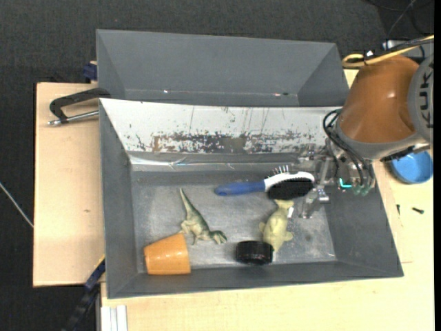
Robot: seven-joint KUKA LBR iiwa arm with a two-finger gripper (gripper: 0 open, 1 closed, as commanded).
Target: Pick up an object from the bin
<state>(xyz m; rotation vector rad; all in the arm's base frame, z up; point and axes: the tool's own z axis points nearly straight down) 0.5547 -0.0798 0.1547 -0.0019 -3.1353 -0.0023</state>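
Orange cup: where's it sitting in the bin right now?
In the camera view, the orange cup sits in the lower-left corner of the bin, just below-left of the tan toy dinosaur; the black round piece lies farther right.

the arm [383, 109] runs off the right edge, and its orange cover hides the wrist beneath it. the gripper [313, 197] is a small tangle of metal and cables, too fine to make out part by part. it is just right of the brush [275, 185], leaving in view where the head stops. the black round thing [253, 252] covers the lower part of the pale dinosaur [277, 227]; whether it is a wheel or a cap cannot be told. whether the green dinosaur [196, 223] touches the orange cup [167, 255] is unclear.
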